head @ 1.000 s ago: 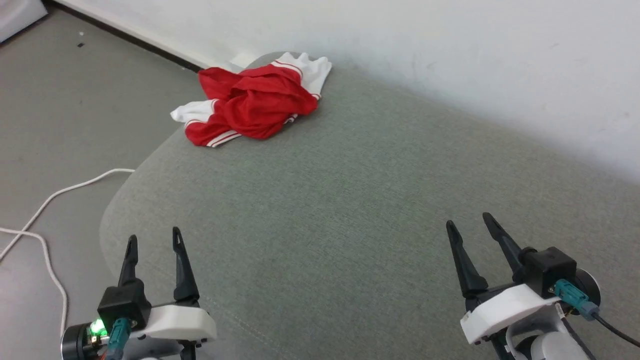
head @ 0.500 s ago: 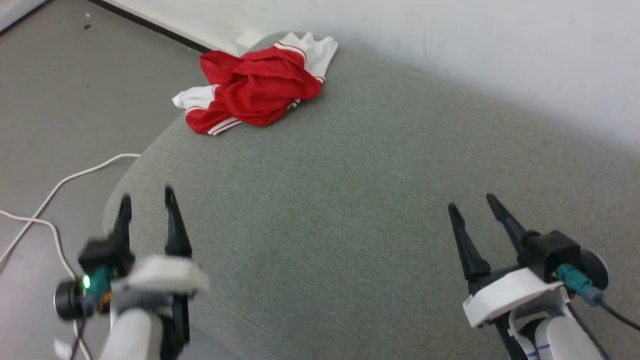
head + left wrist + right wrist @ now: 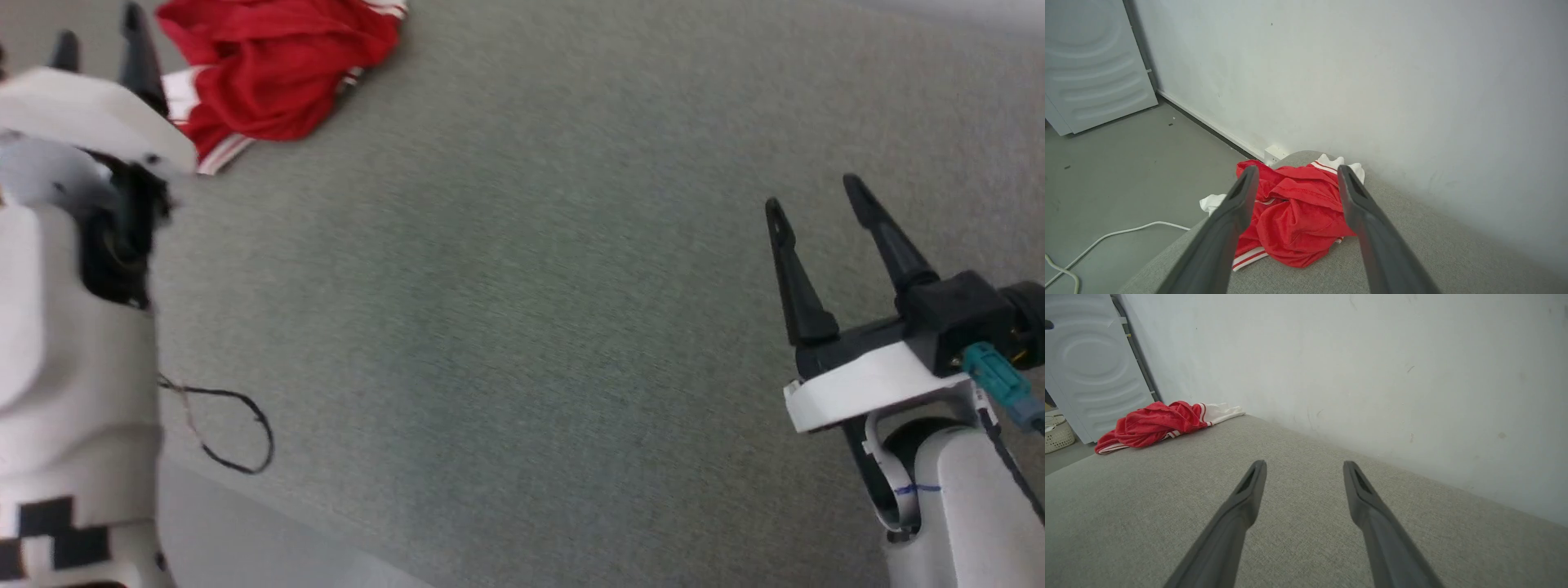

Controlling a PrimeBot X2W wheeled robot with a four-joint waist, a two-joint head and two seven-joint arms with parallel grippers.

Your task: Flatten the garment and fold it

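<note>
The garment [image 3: 269,65] lies crumpled in a heap at the far left corner of the grey cushion [image 3: 531,286], red with white sleeves and striped trim; its lettering is hidden in the folds. My left gripper [image 3: 98,45] is raised just left of the heap, open and empty. From the left wrist, the garment [image 3: 1294,212] sits ahead between the two spread fingers [image 3: 1224,228], still apart from them. My right gripper [image 3: 812,196] hovers open over bare cushion at the right, far from the garment [image 3: 1155,424].
A white wall [image 3: 1372,81] runs along the cushion's far edge, with a small socket [image 3: 1274,153] behind the heap. On the floor to the left lie a white cable [image 3: 1106,237], a pale appliance front [image 3: 1094,61] and a woven basket [image 3: 1057,437]. A black wire loop [image 3: 237,433] hangs off my left arm.
The head camera has tipped down and shifted. My left arm has risen and reached forward, from the cushion's near edge to beside the garment. The right gripper stays open over the cushion.
</note>
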